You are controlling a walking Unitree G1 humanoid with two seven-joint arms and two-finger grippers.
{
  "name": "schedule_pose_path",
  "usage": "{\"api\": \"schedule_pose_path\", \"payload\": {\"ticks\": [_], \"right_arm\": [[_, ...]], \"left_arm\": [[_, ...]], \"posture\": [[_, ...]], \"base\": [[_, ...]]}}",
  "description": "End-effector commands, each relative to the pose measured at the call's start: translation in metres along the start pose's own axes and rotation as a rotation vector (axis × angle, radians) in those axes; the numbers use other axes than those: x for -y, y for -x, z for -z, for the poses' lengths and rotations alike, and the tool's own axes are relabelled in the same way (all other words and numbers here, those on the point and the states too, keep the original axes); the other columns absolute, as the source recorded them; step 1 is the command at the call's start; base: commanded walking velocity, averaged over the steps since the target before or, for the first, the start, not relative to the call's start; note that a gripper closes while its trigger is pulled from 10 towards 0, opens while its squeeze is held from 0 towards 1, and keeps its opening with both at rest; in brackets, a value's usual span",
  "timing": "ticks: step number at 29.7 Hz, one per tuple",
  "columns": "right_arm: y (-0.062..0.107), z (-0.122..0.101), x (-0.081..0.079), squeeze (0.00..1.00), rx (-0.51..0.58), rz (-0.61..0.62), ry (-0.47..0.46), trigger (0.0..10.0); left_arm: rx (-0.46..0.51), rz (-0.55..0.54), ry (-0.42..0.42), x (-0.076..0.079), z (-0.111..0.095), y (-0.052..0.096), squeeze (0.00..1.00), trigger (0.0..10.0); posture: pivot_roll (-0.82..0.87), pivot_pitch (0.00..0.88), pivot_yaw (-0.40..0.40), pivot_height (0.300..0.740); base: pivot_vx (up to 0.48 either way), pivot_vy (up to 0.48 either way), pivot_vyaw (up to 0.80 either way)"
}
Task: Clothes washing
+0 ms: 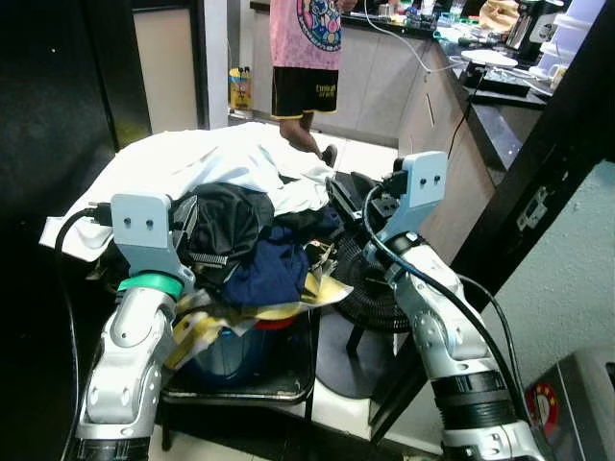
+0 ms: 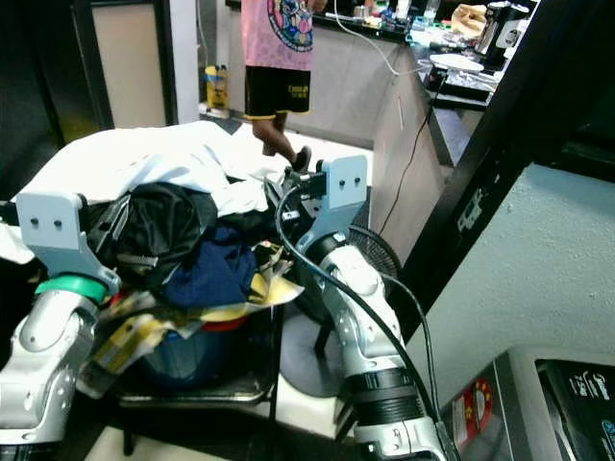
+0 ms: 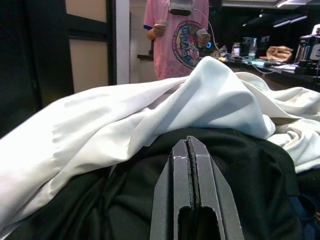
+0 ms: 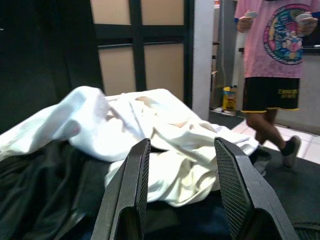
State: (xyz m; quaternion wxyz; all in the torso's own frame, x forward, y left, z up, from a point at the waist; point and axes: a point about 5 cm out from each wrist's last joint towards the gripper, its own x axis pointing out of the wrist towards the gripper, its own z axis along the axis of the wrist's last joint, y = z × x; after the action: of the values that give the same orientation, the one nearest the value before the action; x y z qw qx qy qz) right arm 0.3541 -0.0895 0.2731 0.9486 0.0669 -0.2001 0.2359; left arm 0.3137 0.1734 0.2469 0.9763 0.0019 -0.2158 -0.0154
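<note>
A heap of laundry fills a blue basket (image 1: 226,357) on a low black stand. On top lies a white cloth (image 1: 221,158). Under it are a black garment (image 1: 226,221), a navy garment (image 1: 274,274) and some yellow pieces. My left gripper (image 3: 188,142) is at the heap's left side, just above the black garment (image 3: 125,190). Its two fingers are pressed together with nothing seen between them. My right gripper (image 4: 182,145) is at the heap's right side, open, pointing at the white cloth (image 4: 150,130) without touching it.
A person (image 1: 306,43) in a pink shirt and black shorts stands behind the heap. A black floor fan (image 1: 373,288) sits under my right arm. A kitchen counter (image 1: 500,82) runs along the right. A washing machine (image 2: 538,403) is at lower right.
</note>
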Motion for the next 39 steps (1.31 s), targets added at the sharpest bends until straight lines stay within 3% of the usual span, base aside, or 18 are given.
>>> {"api": "schedule_pose_path", "payload": {"ticks": [1,8,10,17,34,39], "right_arm": [[-0.001,-0.002,0.002,0.00,0.001,-0.001,0.041,10.0],[-0.001,-0.003,0.004,0.00,0.002,0.015,0.064,10.0],[-0.001,-0.003,0.006,0.00,0.006,0.037,0.027,10.0],[-0.001,-0.005,0.007,0.00,0.014,0.037,0.032,10.0],[-0.005,-0.004,0.005,0.00,0.020,0.035,0.035,10.0],[0.002,0.007,0.004,0.00,0.027,0.107,0.032,10.0]], "left_arm": [[-0.016,0.011,0.011,0.003,0.003,0.003,0.00,10.0],[-0.020,0.016,0.010,0.005,0.004,0.003,0.00,10.0],[-0.023,0.017,0.009,0.005,0.005,0.003,0.00,10.0],[-0.042,0.006,0.008,0.004,0.008,0.002,0.00,10.0],[-0.043,0.011,0.016,0.003,0.012,0.000,0.00,10.0],[-0.056,0.084,0.006,0.002,0.012,-0.009,0.00,10.0]], "posture": [[0.00,0.018,-0.062,0.740],[0.00,0.018,-0.062,0.740],[0.00,0.018,-0.062,0.740],[0.00,0.014,-0.066,0.740],[0.02,0.000,-0.070,0.740],[0.07,0.000,0.091,0.740]], "base": [[0.352,0.000,0.50],[0.345,0.000,0.71],[0.330,0.000,0.00],[0.288,0.000,0.00],[0.000,0.000,0.00],[0.000,0.000,0.00]]}}
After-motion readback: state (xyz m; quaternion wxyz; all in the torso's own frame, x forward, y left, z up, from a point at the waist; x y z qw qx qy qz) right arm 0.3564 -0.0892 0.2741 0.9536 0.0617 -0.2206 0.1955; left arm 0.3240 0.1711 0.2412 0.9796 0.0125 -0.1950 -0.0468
